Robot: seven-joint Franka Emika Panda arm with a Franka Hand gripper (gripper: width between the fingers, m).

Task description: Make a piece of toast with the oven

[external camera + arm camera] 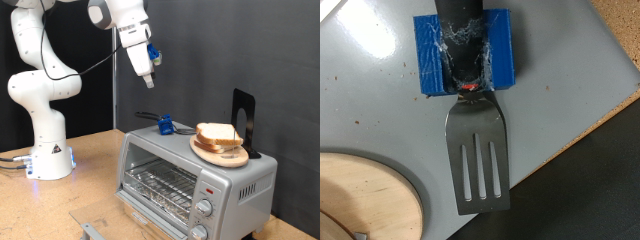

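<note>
The end effector (147, 78) is seen raised well above the oven (190, 175), towards the exterior view's left of its roof; whether its fingers are wide or narrow cannot be told from either view. Directly beneath it, on the oven's top, a spatula (478, 165) is seen lying in a blue holder (467, 48), its long axis running from the handle out to the slotted blade. Two slices of bread are found on a wooden plate (222, 152) on the oven's roof, to the exterior view's right of the end effector and lower. The oven door is open, with only the wire rack seen inside.

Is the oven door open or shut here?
Open: the oven has its door folded down, leaving the wire rack exposed.
</note>
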